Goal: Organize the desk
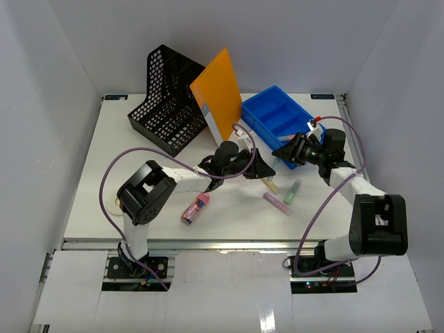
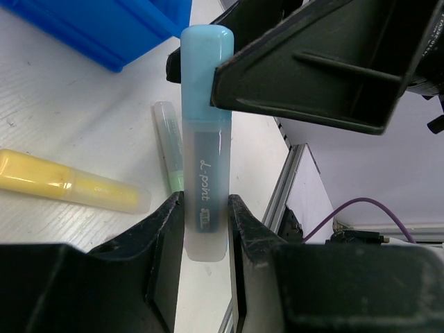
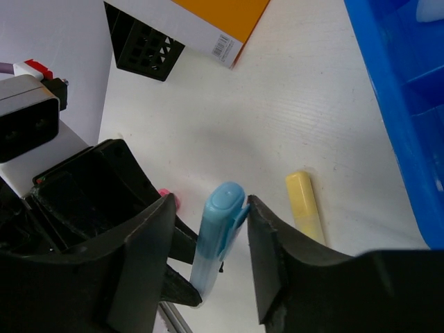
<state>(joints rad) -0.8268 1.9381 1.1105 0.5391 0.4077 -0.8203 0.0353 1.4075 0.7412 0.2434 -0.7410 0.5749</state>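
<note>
Black fingers of the left gripper [image 2: 206, 211] fill the bottom of the left wrist view. They squeeze the see-through end of a blue highlighter [image 2: 206, 104], and it stands up between them. Up at its blue cap, the right gripper [image 2: 198, 73] touches it. Far below lies the white desk [image 2: 62, 118], with a yellow highlighter [image 2: 69, 186] and a green highlighter [image 2: 168, 146] on it.

From the right wrist, the right gripper's fingers [image 3: 146, 257] stand on both sides of the blue cap. One finger touches the cap's clip. A small gap shows on the other side, so it is hard to tell if they pinch it.

From the top, both grippers meet in the air over the middle of the desk. The desk fills the floor of the white box, with a metal rail along its near edge. A blue tray [image 1: 277, 114] sits at the far right. A black mesh holder [image 1: 166, 104] stands at the far left, and an orange folder [image 1: 218, 90] leans beside it. A pink marker [image 1: 196, 208] lies near the left arm.
</note>
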